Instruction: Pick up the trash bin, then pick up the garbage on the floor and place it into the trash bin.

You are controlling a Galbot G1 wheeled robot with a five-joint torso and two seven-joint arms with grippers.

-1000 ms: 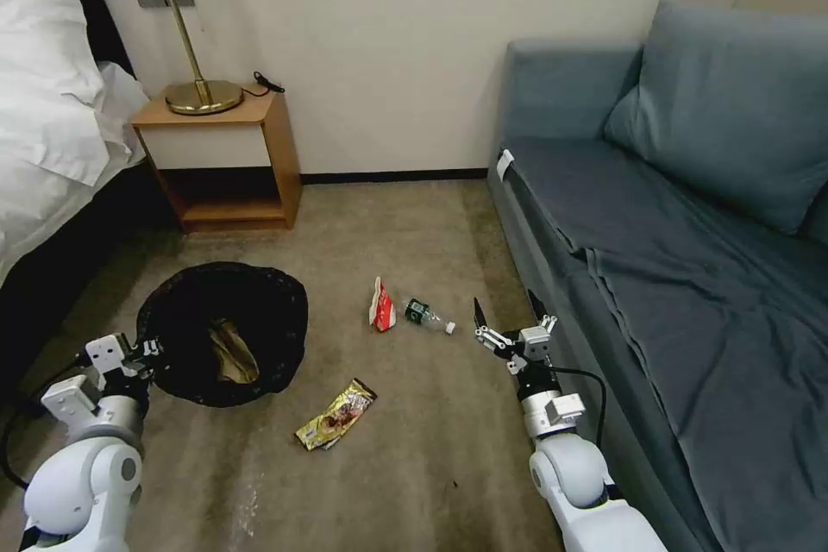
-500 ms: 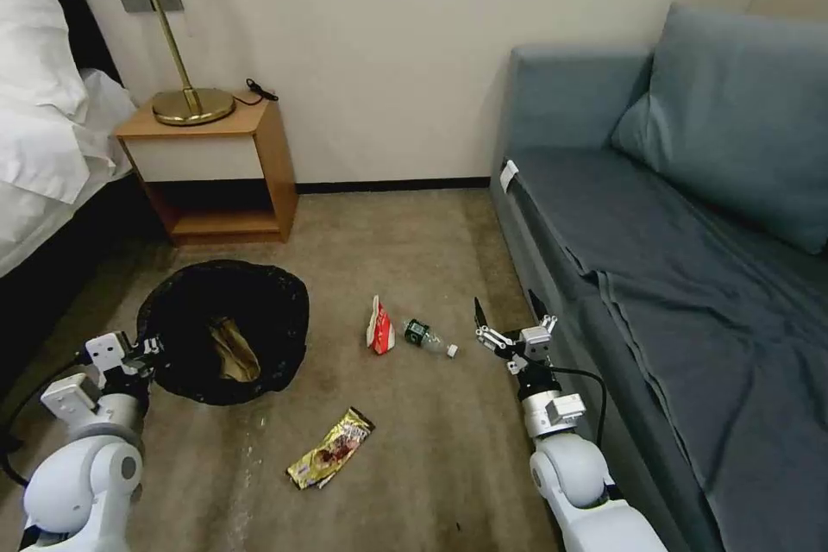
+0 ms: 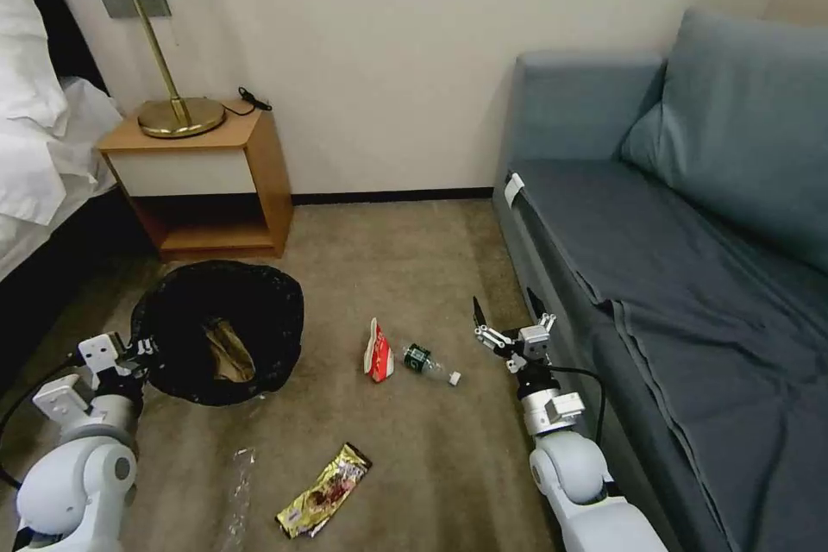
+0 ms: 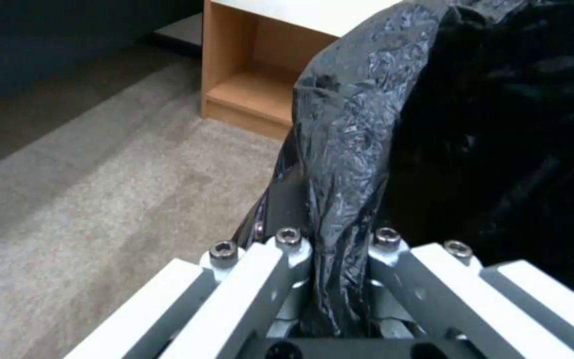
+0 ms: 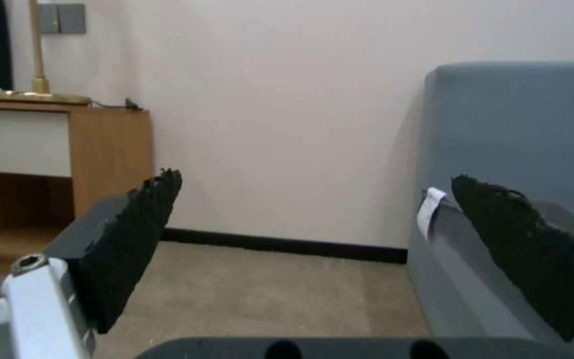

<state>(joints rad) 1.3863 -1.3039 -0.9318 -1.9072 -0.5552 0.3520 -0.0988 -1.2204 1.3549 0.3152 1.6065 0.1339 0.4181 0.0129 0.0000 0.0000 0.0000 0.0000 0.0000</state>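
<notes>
Left gripper (image 4: pixel 330 279) clamped on crinkled black liner rim of round trash bin (image 3: pixel 216 332), crumpled brown paper bag (image 3: pixel 228 351) inside, right gripper (image 3: pixel 509 315) spread apart beside blue-grey sofa (image 3: pixel 690 276), empty

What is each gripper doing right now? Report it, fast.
Left gripper: shut on the trash bin, at its bag-covered rim.
Right gripper: open, holding nothing.
</notes>
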